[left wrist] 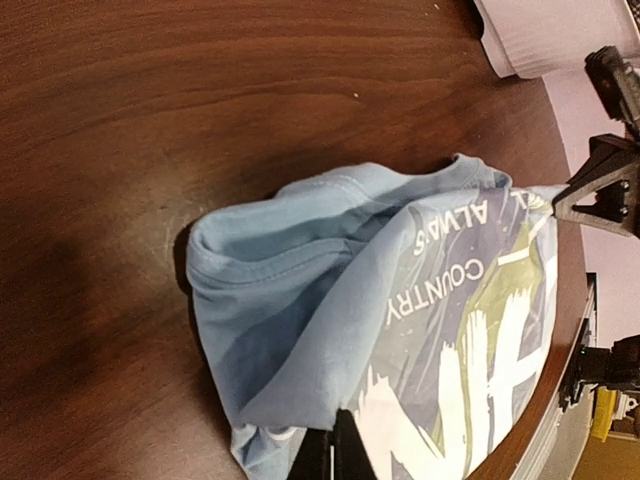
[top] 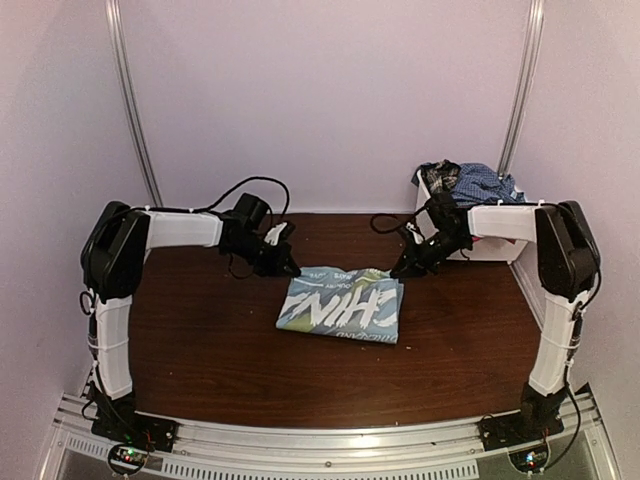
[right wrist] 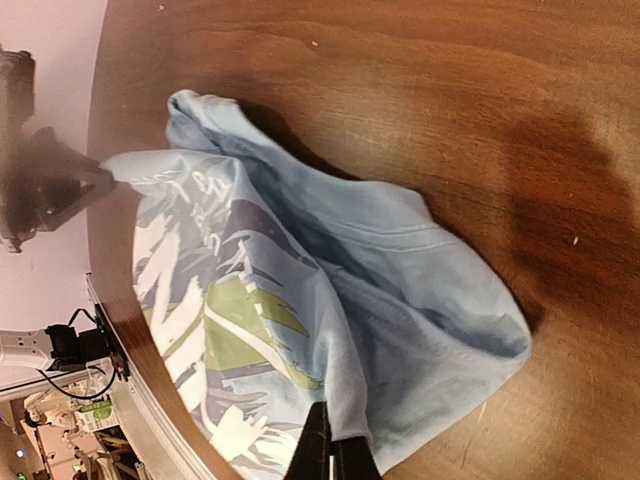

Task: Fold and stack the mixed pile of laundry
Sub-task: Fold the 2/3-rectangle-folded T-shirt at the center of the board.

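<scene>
A light blue T-shirt (top: 340, 305) with a white and olive print lies folded at the middle of the brown table (top: 190, 330). My left gripper (top: 291, 269) is shut on its far left corner, and in the left wrist view the cloth (left wrist: 330, 290) runs up to the closed tips (left wrist: 338, 452). My right gripper (top: 399, 271) is shut on the far right corner; the right wrist view shows a fold of the T-shirt (right wrist: 400, 290) pinched at its tips (right wrist: 330, 452). The remaining mixed laundry pile (top: 470, 180), blue check and dark plaid pieces, sits in the basket.
A white plastic basket (top: 487, 245) stands at the back right corner, against the wall, just behind the right arm. Its corner (left wrist: 560, 40) shows in the left wrist view. White walls close in the table's back and sides.
</scene>
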